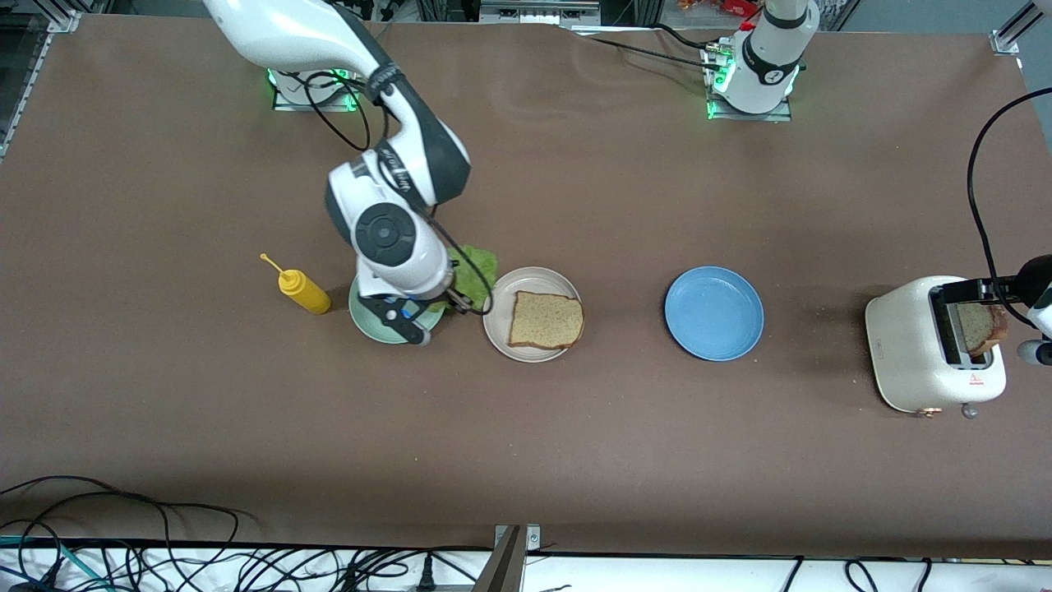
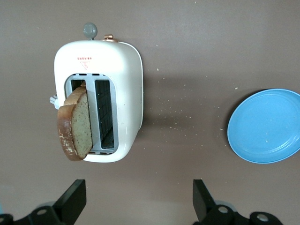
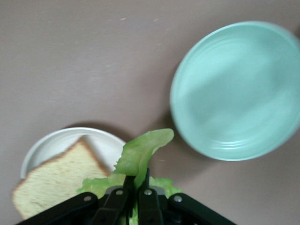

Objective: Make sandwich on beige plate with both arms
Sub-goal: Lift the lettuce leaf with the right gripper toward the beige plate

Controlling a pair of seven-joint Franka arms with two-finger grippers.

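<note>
One square tan bread slice [image 1: 546, 320] lies on the round pale beige plate [image 1: 501, 306]; the ruffled green lettuce leaf [image 3: 140, 152] is pinched in the right gripper [image 3: 137, 185], held between the emptied mint-green plate [image 3: 234, 89] and the beige plate. The second slice [image 2: 75, 124] stands in the white toaster [image 2: 129, 103], not yet fetched. The left gripper [image 2: 138, 199] hovers over the table beside the toaster, fingers spread wide and empty.
</note>
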